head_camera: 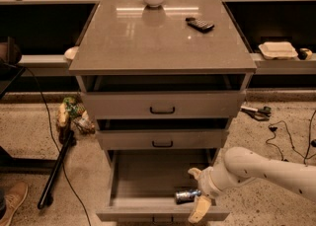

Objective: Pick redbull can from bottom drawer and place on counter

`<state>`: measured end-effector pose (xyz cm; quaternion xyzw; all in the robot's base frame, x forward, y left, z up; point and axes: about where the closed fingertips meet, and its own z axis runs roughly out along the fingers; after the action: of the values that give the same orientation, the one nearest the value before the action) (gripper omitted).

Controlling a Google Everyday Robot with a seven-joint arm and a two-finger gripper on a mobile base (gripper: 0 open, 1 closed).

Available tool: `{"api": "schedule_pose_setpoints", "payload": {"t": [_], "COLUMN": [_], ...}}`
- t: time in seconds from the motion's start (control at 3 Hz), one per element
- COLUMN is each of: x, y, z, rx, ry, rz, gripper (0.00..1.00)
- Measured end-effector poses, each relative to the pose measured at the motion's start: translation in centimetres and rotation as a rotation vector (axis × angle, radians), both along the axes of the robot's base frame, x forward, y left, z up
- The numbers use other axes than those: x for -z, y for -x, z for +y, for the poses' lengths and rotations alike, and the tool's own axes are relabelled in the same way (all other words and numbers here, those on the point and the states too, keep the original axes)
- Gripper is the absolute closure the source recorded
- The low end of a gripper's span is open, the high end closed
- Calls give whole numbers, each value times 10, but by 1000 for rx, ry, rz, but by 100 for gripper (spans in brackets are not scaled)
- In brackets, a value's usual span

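We found the gripper (197, 191) down in the pulled-out bottom drawer (143, 175), its fingers spread wide, one behind and one in front of the can (185, 196). The can lay on its side with one end between them, close to the drawer's front wall (whether either finger touched it we could not tell). Nothing was grasped, so we judged the task barely begun: closing, lifting and setting the can on the counter (148, 42), high above the gripper, all remained.
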<state>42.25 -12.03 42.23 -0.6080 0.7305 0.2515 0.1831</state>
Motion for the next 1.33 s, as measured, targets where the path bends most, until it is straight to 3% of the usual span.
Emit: {"api": "schedule_pose_setpoints", "payload": {"t": [0.33, 1.0, 1.33], "x": [28, 123, 123], "y": [-8, -47, -47], "z": [-2, -22, -22], "rx": [3, 37, 37], "ry": [2, -20, -20], "rz": [0, -11, -11], "gripper": [0, 0, 0]}}
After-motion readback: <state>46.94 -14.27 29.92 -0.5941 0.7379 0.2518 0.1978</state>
